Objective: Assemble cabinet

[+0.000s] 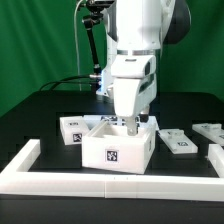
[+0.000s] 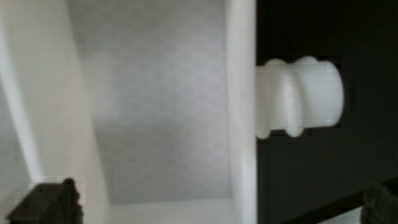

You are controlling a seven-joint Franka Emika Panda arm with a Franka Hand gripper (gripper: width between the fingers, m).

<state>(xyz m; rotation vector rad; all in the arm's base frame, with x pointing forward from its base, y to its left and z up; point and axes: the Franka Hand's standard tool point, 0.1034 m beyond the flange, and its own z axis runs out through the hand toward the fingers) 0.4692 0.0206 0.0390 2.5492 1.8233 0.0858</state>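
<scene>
- Small tagged block (image 1: 70, 128): on the table, at the exterior view's left of the gripper (image 1: 127, 123), just beside the cabinet.
- Cabinet (image 1: 118, 147): open white box directly below the gripper, whose fingertips stand at its top opening.
- Gripper state: fully open. The wrist view shows two dark fingers (image 2: 50, 205) near a white panel with a ribbed knob (image 2: 299, 97).
- Loose tagged panels (image 1: 181, 143): flat, at the gripper's right in the exterior view.

cabinet (image 1: 118, 145) looks like white plastic, matt & smooth. its panel (image 2: 151, 120) just beside the dark matt fingers (image 2: 50, 205) shows faint grain. table (image 1: 40, 105) below the fingers is black & matt.
</scene>
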